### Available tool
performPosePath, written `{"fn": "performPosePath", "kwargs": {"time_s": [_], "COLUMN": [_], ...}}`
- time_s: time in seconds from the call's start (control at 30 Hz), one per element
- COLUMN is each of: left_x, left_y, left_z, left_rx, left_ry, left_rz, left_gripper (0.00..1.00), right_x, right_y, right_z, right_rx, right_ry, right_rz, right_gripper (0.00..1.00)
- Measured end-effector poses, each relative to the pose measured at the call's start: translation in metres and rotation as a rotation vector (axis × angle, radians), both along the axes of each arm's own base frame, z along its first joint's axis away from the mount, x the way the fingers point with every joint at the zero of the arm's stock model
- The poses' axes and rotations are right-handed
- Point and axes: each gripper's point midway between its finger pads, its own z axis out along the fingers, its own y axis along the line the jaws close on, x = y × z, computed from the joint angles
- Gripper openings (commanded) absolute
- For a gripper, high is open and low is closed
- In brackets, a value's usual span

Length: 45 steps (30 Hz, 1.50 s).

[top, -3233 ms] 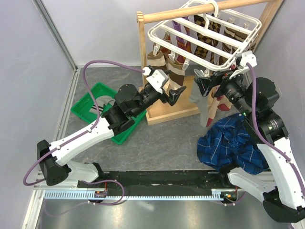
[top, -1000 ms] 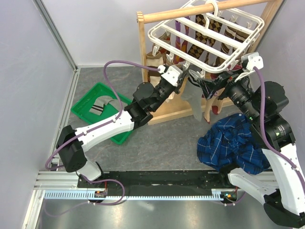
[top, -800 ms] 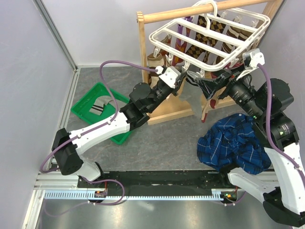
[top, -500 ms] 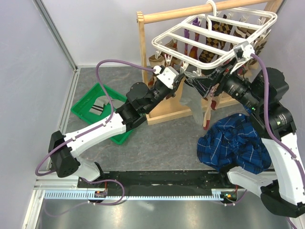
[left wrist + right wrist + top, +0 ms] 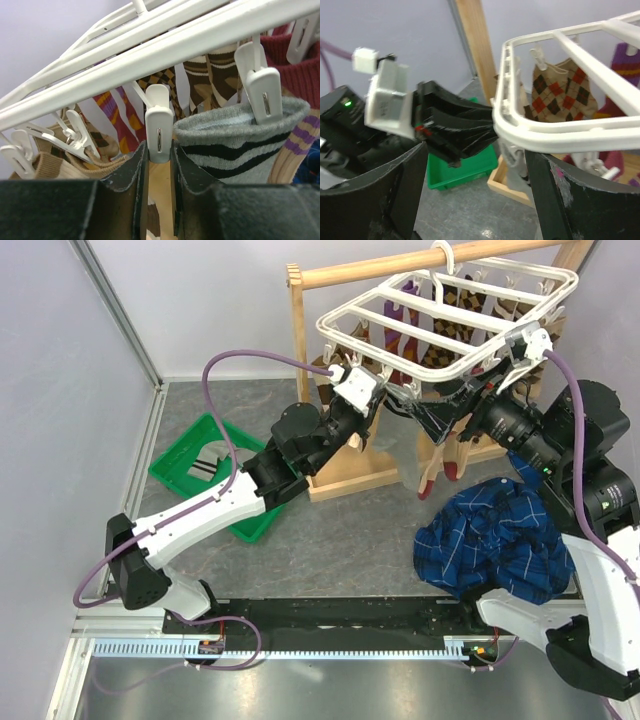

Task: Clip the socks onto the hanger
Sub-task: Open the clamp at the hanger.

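Clip (image 5: 159,120) of the hanger (image 5: 175,52) sits pinched in the left claw (image 5: 159,150) beside the grey striped sock (image 5: 235,145), while the right claw (image 5: 477,155) stands apart astride the hanger's rim.

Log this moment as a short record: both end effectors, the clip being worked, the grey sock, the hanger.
left end effector: shut on clip, gripped from below
right end effector: open, hanger rim crossing above its gap
clip: dangles from a hanger bar, just beside the grey sock's cuff
grey sock: cuff pinned by next clip
hanger: hooked on rail, tilted
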Motion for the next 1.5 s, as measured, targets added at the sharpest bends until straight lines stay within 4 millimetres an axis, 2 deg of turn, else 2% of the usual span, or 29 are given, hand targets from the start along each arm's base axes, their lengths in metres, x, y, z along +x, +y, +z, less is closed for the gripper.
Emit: {"fn": "performPosePath", "kwargs": {"time_s": [0.13, 0.27, 0.37, 0.5, 0.63, 0.87, 0.97, 1.13, 1.5], "left_x": [0.005, 0.005, 0.005, 0.005, 0.006, -0.007, -0.009, -0.015, -0.031], "left_y": [0.001, 0.001, 0.0, 0.0, 0.002, 0.0, -0.001, -0.005, -0.019], "left_z": [0.003, -0.005, -0.011, -0.014, -0.02, -0.016, -0.015, -0.013, -0.012], "left_rx": [-0.006, 0.009, 0.019, 0.01, 0.011, 0.005, 0.005, 0.004, 0.033], "left_ry": [0.021, 0.049, 0.071, 0.093, 0.114, 0.11, 0.108, 0.102, 0.092], "left_rz": [0.029, 0.033, 0.03, 0.03, 0.034, -0.023, -0.038, -0.079, -0.2], "left_gripper": [0.02, 0.02, 0.02, 0.02, 0.02, 0.02, 0.02, 0.02, 0.02], "right_x": [-0.013, -0.017, -0.01, 0.01, 0.018, 0.042, 0.048, 0.051, 0.045], "right_y": [0.017, 0.038, 0.05, 0.06, 0.056, 0.04, 0.037, 0.032, 0.02], "right_z": [0.005, 0.012, 0.009, -0.005, -0.011, -0.031, -0.038, -0.043, -0.047], "right_rx": [0.014, 0.042, 0.057, 0.066, 0.075, 0.078, 0.075, 0.086, 0.14], "right_ry": [-0.015, -0.024, -0.003, 0.058, 0.068, 0.104, 0.12, 0.138, 0.185], "right_rz": [0.128, 0.264, 0.317, 0.322, 0.263, 0.1, 0.062, 0.023, -0.045], "right_gripper": [0.86, 0.85, 0.85, 0.84, 0.82, 0.75, 0.69, 0.64, 0.62]}}
